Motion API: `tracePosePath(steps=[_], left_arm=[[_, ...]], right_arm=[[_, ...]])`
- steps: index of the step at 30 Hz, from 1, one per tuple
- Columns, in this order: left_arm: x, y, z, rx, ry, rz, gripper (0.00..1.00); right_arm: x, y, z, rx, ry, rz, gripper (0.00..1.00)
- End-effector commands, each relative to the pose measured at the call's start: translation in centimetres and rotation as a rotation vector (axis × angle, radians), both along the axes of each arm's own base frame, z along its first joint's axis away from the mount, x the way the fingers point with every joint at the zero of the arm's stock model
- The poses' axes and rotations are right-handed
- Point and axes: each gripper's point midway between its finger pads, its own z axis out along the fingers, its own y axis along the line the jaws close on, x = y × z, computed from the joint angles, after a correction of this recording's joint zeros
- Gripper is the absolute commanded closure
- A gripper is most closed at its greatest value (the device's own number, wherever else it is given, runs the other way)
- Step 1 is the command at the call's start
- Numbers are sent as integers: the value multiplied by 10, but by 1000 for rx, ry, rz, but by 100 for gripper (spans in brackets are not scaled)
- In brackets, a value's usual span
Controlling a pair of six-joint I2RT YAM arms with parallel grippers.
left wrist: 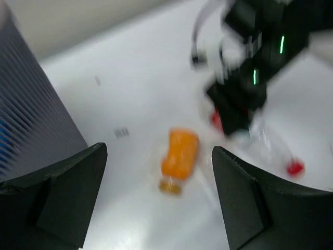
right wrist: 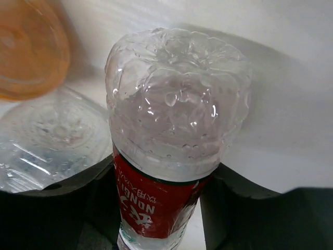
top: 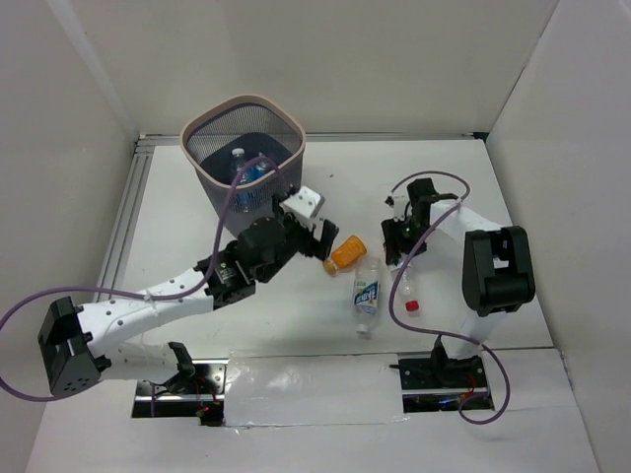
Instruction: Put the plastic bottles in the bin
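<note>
The wire-mesh bin [top: 243, 101] stands at the back left with a blue-labelled bottle [top: 252, 174] inside; its wall fills the left of the left wrist view [left wrist: 26, 114]. My left gripper [top: 320, 239] is open and empty [left wrist: 158, 198], just left of and above the short orange bottle [top: 347, 253] [left wrist: 179, 153], which lies on the table. My right gripper [top: 398, 250] [right wrist: 158, 179] is shut on a clear bottle with a red label [right wrist: 171, 104]; its red cap [top: 411, 306] points toward the near edge. A clear bottle with a blue label [top: 367, 291] [right wrist: 47, 140] lies between them.
White walls enclose the table on three sides. A metal rail [top: 128, 212] runs along the left edge beside the bin. Purple cables loop from both arms, one [top: 394, 296] crossing near the red cap. The left wrist view is motion-blurred.
</note>
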Motion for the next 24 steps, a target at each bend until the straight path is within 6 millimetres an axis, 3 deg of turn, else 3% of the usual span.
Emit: tracePosePath(steps=[1, 3, 4, 7, 8, 10, 12, 14, 15, 16, 17, 18, 19, 20, 21, 23, 24], left_arm=[[-43, -22, -79, 3, 247, -164, 6], [-57, -29, -95, -6, 300, -208, 4], [-67, -40, -113, 1, 354, -240, 2], [-78, -56, -136, 19, 407, -261, 1], [-77, -59, -151, 43, 425, -256, 1], [-80, -69, -157, 15, 438, -272, 1], [-88, -79, -166, 18, 449, -292, 1], [-91, -83, -169, 7, 455, -298, 1], [-97, -84, -178, 21, 475, -304, 1], [-100, -87, -176, 13, 469, -315, 1], [-107, -87, -181, 26, 475, -328, 1], [-108, -86, -184, 21, 482, -325, 1], [-113, -88, -184, 24, 482, -337, 1], [-114, -86, -189, 26, 495, -332, 1], [-118, -87, -191, 28, 495, -341, 1], [-118, -87, -191, 28, 495, -341, 1], [-121, -88, -191, 31, 491, -341, 1]], right_arm=[[43, -1, 34, 66, -123, 16, 65], [56, 1, 60, 122, -159, 41, 70], [83, -1, 96, 140, -268, 79, 70], [113, 22, 173, 258, -453, 193, 71], [132, 29, 226, 287, -597, 232, 71], [150, 59, 290, 400, -786, 322, 70], [163, 85, 376, 476, -1065, 423, 70], [161, 119, 414, 607, -1151, 464, 70], [160, 133, 454, 651, -1300, 516, 70], [157, 147, 468, 695, -1337, 535, 70], [159, 176, 467, 763, -1317, 547, 70], [150, 190, 494, 798, -1386, 589, 68], [152, 203, 505, 817, -1420, 581, 68], [141, 230, 511, 881, -1400, 614, 68], [147, 245, 521, 908, -1432, 624, 67], [147, 270, 523, 950, -1424, 605, 67], [143, 293, 518, 985, -1411, 616, 67]])
